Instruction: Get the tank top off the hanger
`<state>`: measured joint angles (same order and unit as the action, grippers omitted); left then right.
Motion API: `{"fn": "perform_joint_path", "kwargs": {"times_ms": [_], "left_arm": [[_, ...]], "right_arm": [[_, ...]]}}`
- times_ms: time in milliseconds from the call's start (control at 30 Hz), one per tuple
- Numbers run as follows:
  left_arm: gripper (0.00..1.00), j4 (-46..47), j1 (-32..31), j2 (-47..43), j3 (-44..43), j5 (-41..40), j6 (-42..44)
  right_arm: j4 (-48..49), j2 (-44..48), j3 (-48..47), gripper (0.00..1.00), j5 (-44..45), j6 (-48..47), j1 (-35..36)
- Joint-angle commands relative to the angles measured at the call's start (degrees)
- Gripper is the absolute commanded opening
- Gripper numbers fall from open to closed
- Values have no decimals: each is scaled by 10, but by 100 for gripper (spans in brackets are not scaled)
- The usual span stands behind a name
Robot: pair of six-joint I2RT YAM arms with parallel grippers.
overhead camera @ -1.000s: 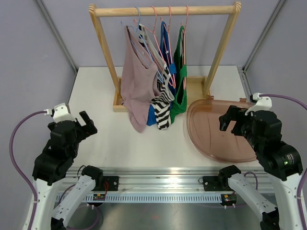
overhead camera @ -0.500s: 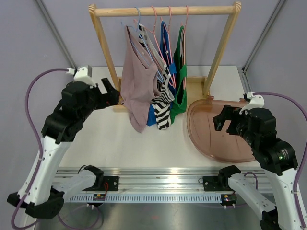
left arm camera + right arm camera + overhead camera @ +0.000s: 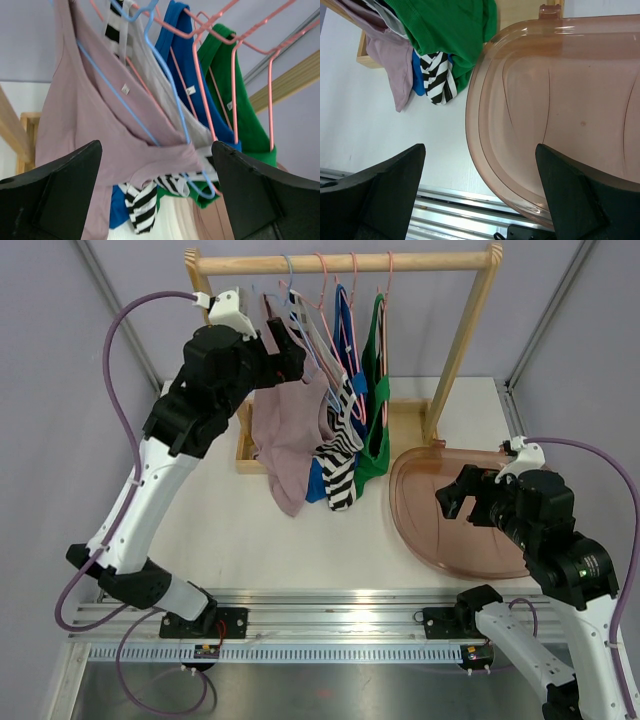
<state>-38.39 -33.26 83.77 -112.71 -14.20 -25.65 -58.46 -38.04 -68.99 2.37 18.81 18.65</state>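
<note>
The left gripper (image 3: pixel 283 348) is seen spread wide, held up at the shoulder of the mauve tank top (image 3: pixel 285 440). The tank top hangs on a pale blue wire hanger (image 3: pixel 116 90) near the left end of the wooden rail (image 3: pixel 340 260). Contact cannot be made out, as the strap is hidden behind the gripper from above. The right gripper (image 3: pixel 462 498) is likewise released, over the translucent brown tray (image 3: pixel 470 550). The striped top (image 3: pixel 340 460) and green top (image 3: pixel 375 430) are separated by a blue top. Everything is carried by a white counter (image 3: pixel 200 520), enclosed by grey walls (image 3: pixel 60 390).

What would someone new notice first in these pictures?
A wooden rack at the back of the table, crowded with colourful tank tops on hangers. The left gripper sits high, open, at the mauve tank top on the rack's left end. A brown see-through tray lies at right under the open right gripper.
</note>
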Motion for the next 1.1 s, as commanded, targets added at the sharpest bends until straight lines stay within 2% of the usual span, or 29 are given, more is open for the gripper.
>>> {"fn": "perform_joint_path", "kwargs": {"times_ms": [0,133,300,433,467,567,600,667,700,767,800,1067], "left_arm": [[94,46,-1,45,-55,-16,24],[88,53,-1,110,-107,-20,33],[75,16,-8,176,-192,-104,65],[55,-31,-21,222,-255,-179,96],[46,-31,-23,219,-254,-195,110],[38,-16,-30,199,-216,-239,128],[32,-13,-30,184,-207,-246,128],[26,-5,-30,173,-189,-265,136],[18,-7,-30,168,-188,-270,140],[10,-9,-30,164,-191,-289,148],[0,-9,-30,162,-192,-292,152],[0,1,-30,129,-225,-281,187]], "right_arm": [[21,4,5,100,-21,7,3],[23,5,13,100,-41,10,2],[27,6,23,99,-66,15,3],[25,9,22,100,-66,14,2],[25,9,23,100,-64,14,2],[31,4,25,99,-64,14,2],[32,3,25,99,-66,14,2],[37,-4,28,99,-73,15,2],[40,-5,29,100,-76,17,3],[45,-7,32,100,-82,19,2],[46,-7,34,99,-83,21,3],[44,-3,37,100,-81,23,3]]}}
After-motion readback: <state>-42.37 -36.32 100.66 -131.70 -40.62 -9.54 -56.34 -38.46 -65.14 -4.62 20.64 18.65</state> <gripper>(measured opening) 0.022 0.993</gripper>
